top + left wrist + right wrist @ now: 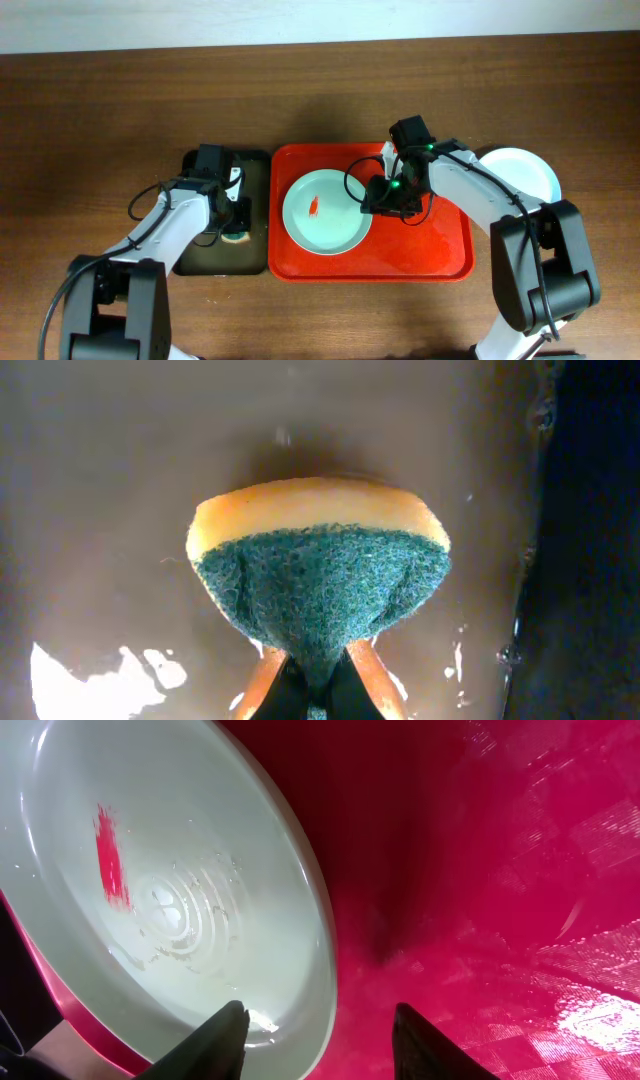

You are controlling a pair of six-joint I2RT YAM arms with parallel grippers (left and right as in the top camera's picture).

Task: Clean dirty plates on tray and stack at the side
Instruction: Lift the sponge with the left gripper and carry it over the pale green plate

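Observation:
A pale mint-blue plate [325, 212] [170, 890] with a red smear [110, 855] lies on the left half of the red tray [430, 250] [500, 870]. My right gripper [375, 200] [318, 1020] is open at the plate's right rim. One finger is over the plate's inside and the other over the bare tray, so the rim runs between them. A white plate [520, 170] rests on the table right of the tray. My left gripper [236, 222] [318, 660] is shut on a yellow sponge with a green scouring face [320, 570] over the dark tray [225, 255].
The wet dark green-black tray [100, 510] sits right against the red tray's left edge. Brown table [100, 100] stretches away on the far side and to the left. Both arms reach in from the near edge.

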